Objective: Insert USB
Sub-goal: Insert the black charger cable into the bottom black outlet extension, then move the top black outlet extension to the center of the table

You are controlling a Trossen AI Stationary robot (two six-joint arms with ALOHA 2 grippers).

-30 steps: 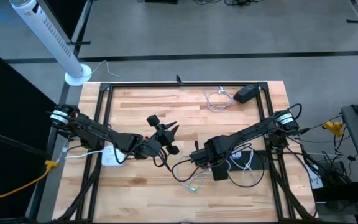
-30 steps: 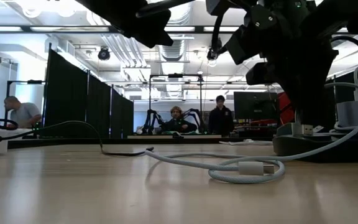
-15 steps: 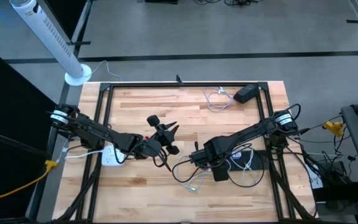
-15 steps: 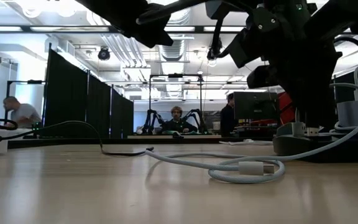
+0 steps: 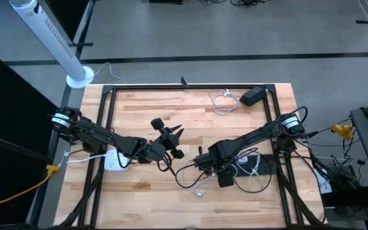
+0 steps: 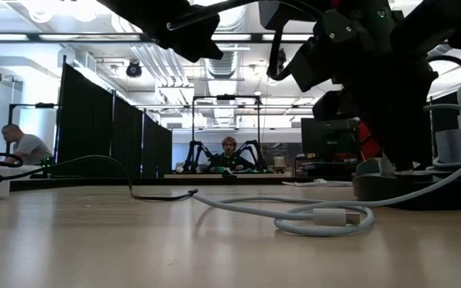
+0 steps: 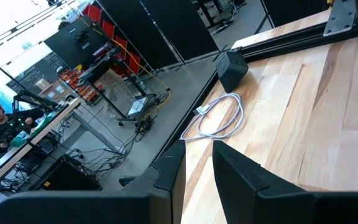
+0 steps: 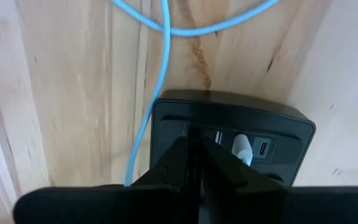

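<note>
A black hub (image 8: 232, 143) lies on the table under my right gripper (image 8: 194, 146), which points down at it in the table's right half (image 5: 221, 171). The gripper is shut on a thin black USB plug (image 8: 190, 155). A pale cable (image 6: 318, 216) loops on the wood, and its white plug (image 8: 241, 149) sits in one of the hub's ports. My left gripper (image 5: 171, 142) is raised over the table's middle, nearly level. A black cable (image 6: 214, 8) leaves it and arcs toward the right gripper. Another stretch of black cable (image 5: 184, 179) lies on the table. My left gripper holds nothing. Its fingers (image 7: 169, 180) stand a little apart, with nothing between them. My right gripper pinches the USB plug (image 8: 190, 158) between its two fingers, coming from above and pointing down. The plug stands upright, its lower end at the hub's port face (image 8: 194, 132). I cannot tell whether it is in a port.
A white power strip (image 5: 114, 160) lies at the left. A black adapter (image 5: 254, 97) and a coiled white cable (image 5: 222, 102) sit at the far right. A dark metal frame (image 5: 184, 86) borders the table. More cables lie right of the hub.
My right gripper has sunk a little toward the hub, still shut on the plug. The pale cable's loop has shifted slightly on the table.
</note>
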